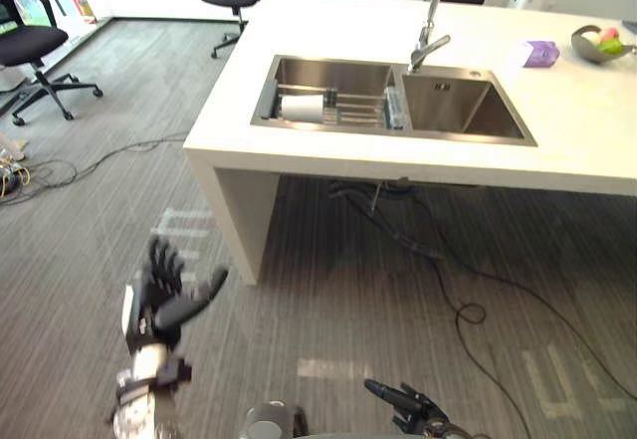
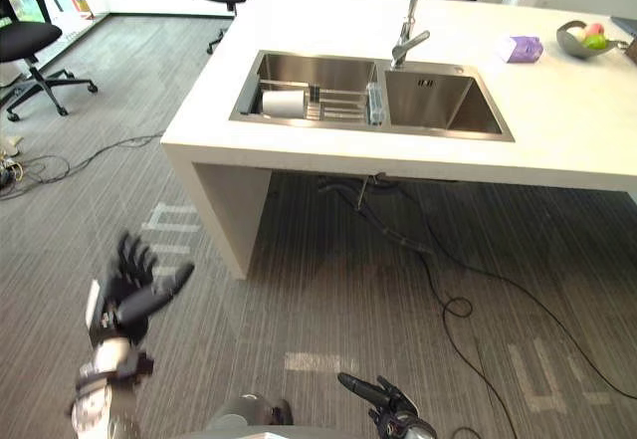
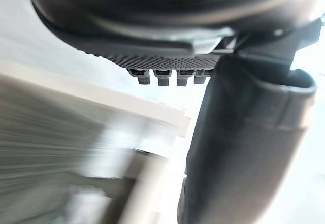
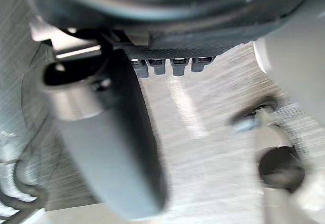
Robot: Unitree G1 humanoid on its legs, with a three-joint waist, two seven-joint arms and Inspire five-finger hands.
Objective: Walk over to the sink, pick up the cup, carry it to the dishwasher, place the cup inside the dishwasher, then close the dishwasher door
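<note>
Two basins make up the steel sink (image 1: 450,110) set into the white tabletop (image 1: 557,135), which stands at 12 o'clock from the robot, well apart from both hands. The cup (image 1: 302,109), white, lies on its side on a wire rack (image 1: 353,112) in the basin towards 11 o'clock. A tall tap (image 1: 430,31) rises behind the divide between the basins. Towards 2 o'clock on the tabletop sit a small purple item (image 1: 540,54) and a dark bowl of fruit (image 1: 595,47).

The left hand (image 1: 159,300) is raised over the grey floor (image 1: 348,290) at 8 o'clock in the head views, its fingers (image 1: 164,263) spread straight upward and thumb out, holding nothing. The right hand (image 1: 410,402) shows low at 5 o'clock, fingers extended and empty. Office chairs (image 1: 30,46) stand at 10 o'clock.
</note>
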